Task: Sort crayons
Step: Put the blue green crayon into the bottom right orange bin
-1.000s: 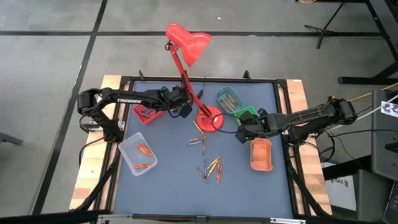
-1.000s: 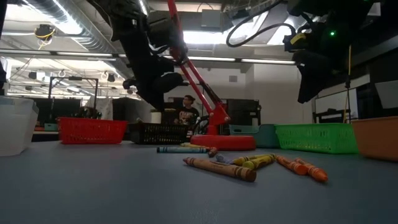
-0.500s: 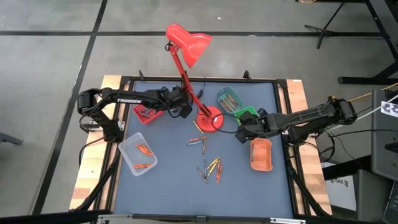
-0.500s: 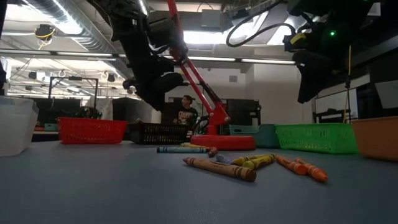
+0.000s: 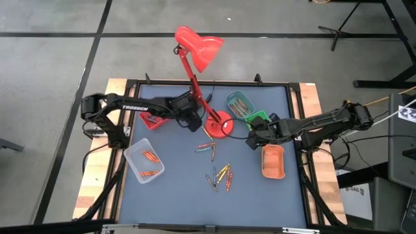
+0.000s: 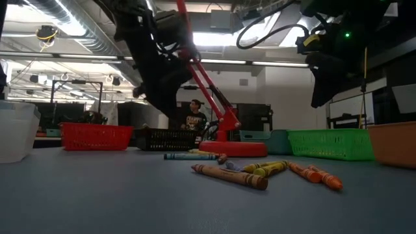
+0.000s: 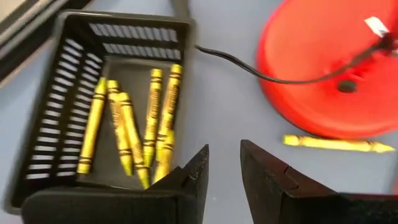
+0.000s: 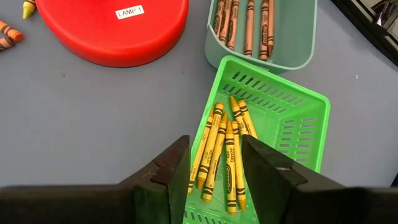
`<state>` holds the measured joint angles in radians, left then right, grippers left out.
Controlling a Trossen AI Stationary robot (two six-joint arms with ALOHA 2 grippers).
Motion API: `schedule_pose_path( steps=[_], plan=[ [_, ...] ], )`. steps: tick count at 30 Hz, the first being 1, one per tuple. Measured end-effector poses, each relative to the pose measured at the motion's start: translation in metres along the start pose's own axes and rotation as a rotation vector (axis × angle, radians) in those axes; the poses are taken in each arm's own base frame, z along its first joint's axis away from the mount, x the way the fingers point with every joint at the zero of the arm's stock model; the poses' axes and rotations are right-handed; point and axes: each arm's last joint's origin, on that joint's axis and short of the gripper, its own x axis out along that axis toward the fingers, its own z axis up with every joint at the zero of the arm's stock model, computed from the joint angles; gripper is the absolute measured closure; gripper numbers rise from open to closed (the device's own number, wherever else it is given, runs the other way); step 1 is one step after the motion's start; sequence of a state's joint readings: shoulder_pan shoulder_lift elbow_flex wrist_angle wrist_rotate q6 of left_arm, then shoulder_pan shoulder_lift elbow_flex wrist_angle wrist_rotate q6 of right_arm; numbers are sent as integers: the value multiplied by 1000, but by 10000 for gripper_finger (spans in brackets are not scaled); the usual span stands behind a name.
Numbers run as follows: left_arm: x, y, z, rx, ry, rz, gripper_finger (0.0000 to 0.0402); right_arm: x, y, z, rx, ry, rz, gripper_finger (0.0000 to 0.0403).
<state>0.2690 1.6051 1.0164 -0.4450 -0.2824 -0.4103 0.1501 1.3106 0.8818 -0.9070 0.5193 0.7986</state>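
Loose crayons lie on the blue table in two clusters (image 5: 207,148) (image 5: 221,175), near the middle. My left gripper (image 7: 222,168) hangs open and holds nothing. It stands over the table just beside a black tray (image 7: 56,124) that holds several yellow crayons (image 7: 152,118). One yellow crayon (image 7: 339,144) lies flat on the table by the red lamp base (image 7: 329,68). My right gripper (image 8: 214,168) hangs open and holds nothing above a green tray (image 8: 292,124) with yellow crayons (image 8: 227,155).
A red desk lamp (image 5: 198,45) rises from its base (image 5: 218,125) at the table's far middle, and its cord runs past the black tray. Around the table stand a red tray (image 5: 153,118), a clear tray (image 5: 144,162), a teal tray (image 5: 239,103) with brown crayons and an orange tray (image 5: 273,161).
My left gripper has swung a little toward the lamp base and the table's near edge, and its wrist has turned. My right arm has kept still, and the loose crayons lie as before.
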Motion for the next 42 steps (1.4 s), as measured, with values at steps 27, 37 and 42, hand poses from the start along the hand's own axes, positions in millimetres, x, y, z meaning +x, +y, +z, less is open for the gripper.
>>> schedule_pose_path(
  steps=[27, 37, 42],
  plan=[
    [-23, -125, -83, 222, 27, -261, 325, 0, 3, 3, 20, -25, 27, 260],
    [-1, -129, -95, 256, 44, -173, 325, 0, 3, 3, 22, -27, 29, 260],
    [9, -131, -101, 269, 68, -152, 325, 0, 3, 3, 22, -27, 29, 260]
  ],
)
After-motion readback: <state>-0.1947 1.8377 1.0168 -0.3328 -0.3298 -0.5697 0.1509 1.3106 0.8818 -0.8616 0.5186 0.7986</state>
